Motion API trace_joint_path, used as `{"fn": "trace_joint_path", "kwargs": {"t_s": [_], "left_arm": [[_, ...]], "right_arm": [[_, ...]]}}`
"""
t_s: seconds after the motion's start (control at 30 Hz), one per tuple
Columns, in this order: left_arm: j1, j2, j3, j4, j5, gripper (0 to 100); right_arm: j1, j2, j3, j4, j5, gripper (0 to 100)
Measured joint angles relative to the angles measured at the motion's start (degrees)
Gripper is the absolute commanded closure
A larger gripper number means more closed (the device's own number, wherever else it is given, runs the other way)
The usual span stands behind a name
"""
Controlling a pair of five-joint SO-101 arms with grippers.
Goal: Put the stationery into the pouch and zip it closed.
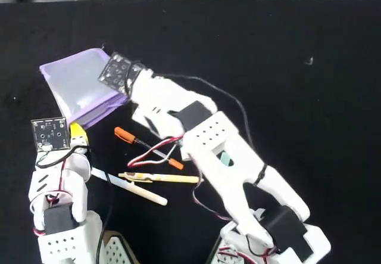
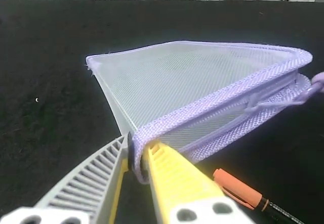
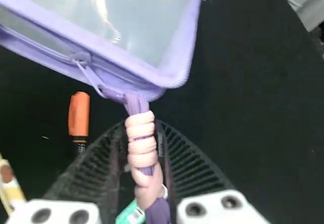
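Note:
A purple mesh pouch lies at the table's back left, its zipper edge facing the arms. My left gripper is shut on the pouch's near corner, which sits between its grey and yellow fingers. My right gripper is shut on the purple pull strap tied to the zipper slider at the pouch's other corner. An orange pen, a cream pencil and a white pen lie loose on the table between the arms.
The table is covered in a black cloth, bare to the right and behind the pouch. Red and black cables of the right arm hang over the loose pens. The orange pen lies close beside the left gripper.

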Motion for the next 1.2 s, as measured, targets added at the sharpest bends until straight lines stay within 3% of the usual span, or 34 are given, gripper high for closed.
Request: {"fn": "trace_joint_path", "kwargs": {"t_s": [0.37,0.77,1.2], "left_arm": [[0.09,0.00,0.00,-0.09,0.00,97],[0.09,0.00,0.00,-0.26,-1.67,97],[0.26,-0.09,3.69,-7.47,-1.67,97]], "right_arm": [[10.11,0.00,-1.32,0.00,0.09,98.8],[10.11,-5.27,-1.23,3.43,0.09,98.8],[10.20,-18.73,1.05,6.59,0.09,98.8]]}}
